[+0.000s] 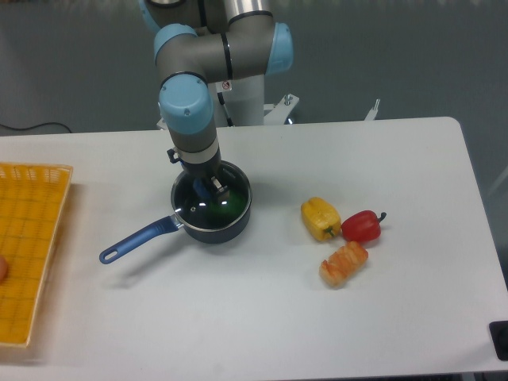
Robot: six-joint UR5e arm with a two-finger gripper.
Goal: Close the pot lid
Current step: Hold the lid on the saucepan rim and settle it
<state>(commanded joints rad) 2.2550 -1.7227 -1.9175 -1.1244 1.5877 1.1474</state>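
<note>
- Pot lid: we read it as sitting on the pot, glass glinting over the dark bowl, something green showing through. Rim fit all round – can't confirm from this angle.
- Pot is on the table, left of centre, long blue handle pointing toward front-left.
- Gripper comes straight down from above, fingertips at the blue knob. Whether fingers are clamped on the knob or already parted – we cannot tell; wrist body blocks most of it.
- Risk 1, our judgement: if fingers are closed on the knob and the arm lifts w/o releasing, the lid comes back up and the pot is open again.
- Risk 2: if the lid sits cocked on the rim, release could let it slide or drop off one side. Glass, so a clatter matters.
- Risk 3: any sideways pull while gripped drags the pot; it looks light and the handle gives leverage to swing it.
- Yellow pepper, red pepper & the orange food piece lie well apart to the right; yellow basket at far left. Neither is in the way of a vertical retreat.
</note>
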